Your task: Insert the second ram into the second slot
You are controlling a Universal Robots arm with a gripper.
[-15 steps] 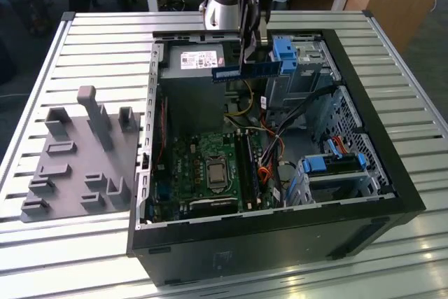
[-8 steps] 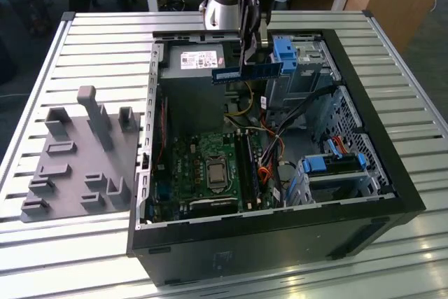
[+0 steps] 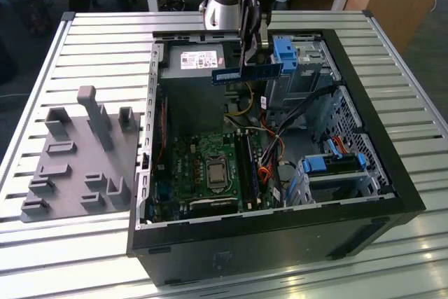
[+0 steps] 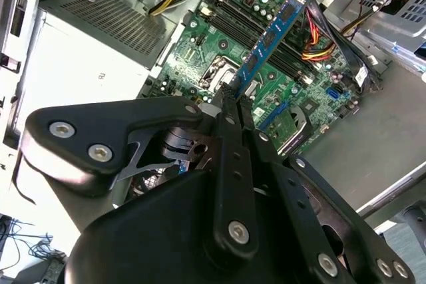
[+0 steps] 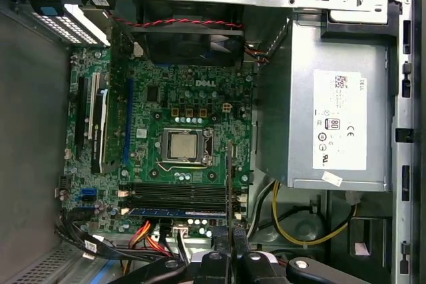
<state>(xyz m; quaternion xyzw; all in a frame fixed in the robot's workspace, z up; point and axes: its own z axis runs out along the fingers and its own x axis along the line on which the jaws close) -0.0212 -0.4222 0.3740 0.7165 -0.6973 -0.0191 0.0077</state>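
Note:
My gripper [image 3: 250,61] is shut on the second ram [image 3: 246,73], a thin blue stick held level and on edge above the open computer case [image 3: 392,194]. In the second wrist view the ram [image 4: 273,34] juts out from the gripper [image 4: 234,96] over the green motherboard [image 4: 299,91]. The first wrist view shows the ram [image 5: 229,184] edge-on, hanging above one end of the long dark memory slots [image 5: 176,195] beside the processor socket [image 5: 183,144]. I cannot tell which one is the second slot. The stick is well clear of the board [image 3: 203,173].
A silver power supply [image 5: 333,118] fills the case corner near the ram. Blue drive-bay clips [image 3: 283,50] and a drive cage [image 3: 329,166] stand at the exterior view's right. Red, orange and yellow cables [image 5: 150,234] run near the slots. A grey fixture plate [image 3: 77,159] lies outside the case.

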